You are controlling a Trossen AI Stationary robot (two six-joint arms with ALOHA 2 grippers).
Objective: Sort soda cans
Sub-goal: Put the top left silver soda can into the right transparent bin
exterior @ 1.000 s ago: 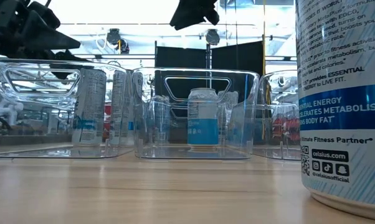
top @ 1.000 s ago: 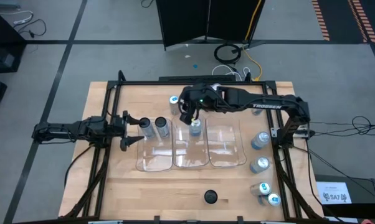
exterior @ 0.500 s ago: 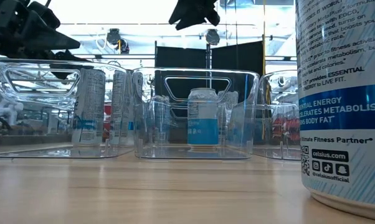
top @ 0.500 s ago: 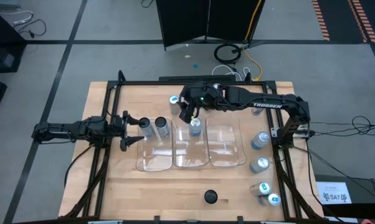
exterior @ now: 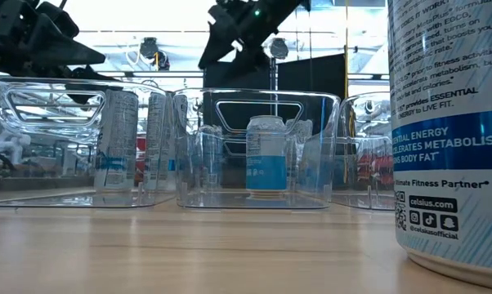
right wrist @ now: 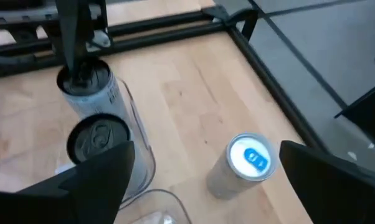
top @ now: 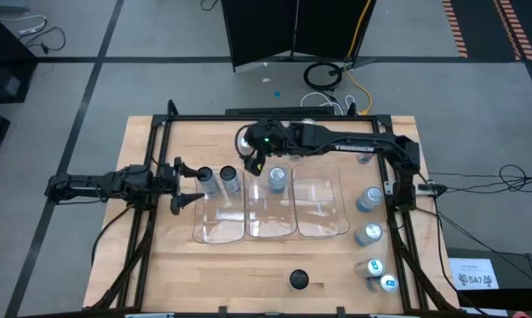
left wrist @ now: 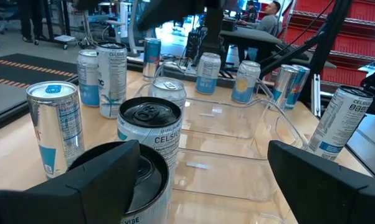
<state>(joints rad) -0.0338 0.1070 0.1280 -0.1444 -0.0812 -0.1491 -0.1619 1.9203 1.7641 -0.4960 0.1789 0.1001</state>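
Two dark-topped soda cans (top: 206, 179) (top: 230, 181) stand at the far end of the left clear tray (top: 218, 225). One soda can (top: 277, 179) stands in the middle tray (top: 270, 225); the right tray (top: 322, 216) holds nothing. My right gripper (top: 249, 166) hovers open above the gap between the left and middle trays. In its wrist view a blue-topped soda can (right wrist: 250, 158) stands on the table ahead of it, between the fingers' lines and clear of them. My left gripper (top: 193, 186) stands open at the left tray's far left corner, next to the dark-topped cans (left wrist: 151, 124).
Several more soda cans (top: 368, 199) (top: 368, 233) (top: 373, 268) stand along the table's right edge; a dark-topped one near the front edge fills the low view's right side (exterior: 450, 122). A black frame rail (top: 275, 115) runs along the far edge.
My right gripper has swung from above the can in the middle tray toward the blue-topped can. Its fingers have spread open. The can in the middle tray stays upright where it was.
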